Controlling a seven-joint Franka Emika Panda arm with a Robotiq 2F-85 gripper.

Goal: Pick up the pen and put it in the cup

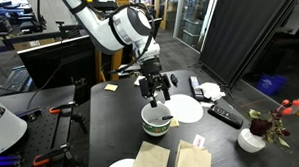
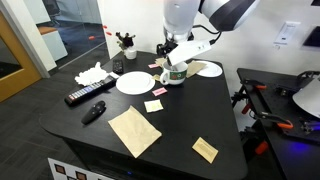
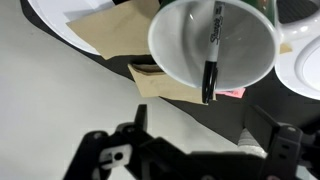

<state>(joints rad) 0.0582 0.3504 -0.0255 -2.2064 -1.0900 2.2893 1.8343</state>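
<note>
The white cup [image 3: 180,55] fills the top of the wrist view. The pen [image 3: 212,50], dark with a paler section, lies inside it and leans with one end over the near rim. My gripper [image 3: 205,125] is open and empty, its two fingers spread wide just below the cup. In both exterior views the gripper [image 1: 155,89] [image 2: 178,62] hangs directly above the cup [image 1: 156,121] [image 2: 175,76] near the middle of the black table. The pen shows as a dark stick at the cup's rim [image 1: 168,119].
White plates [image 1: 186,110] [image 2: 133,82] flank the cup. A black remote [image 2: 88,95], a black oval object [image 2: 93,112], brown paper napkins [image 2: 135,130] [image 1: 192,160], sticky notes [image 2: 153,105] and a flower vase [image 1: 252,139] also sit on the table.
</note>
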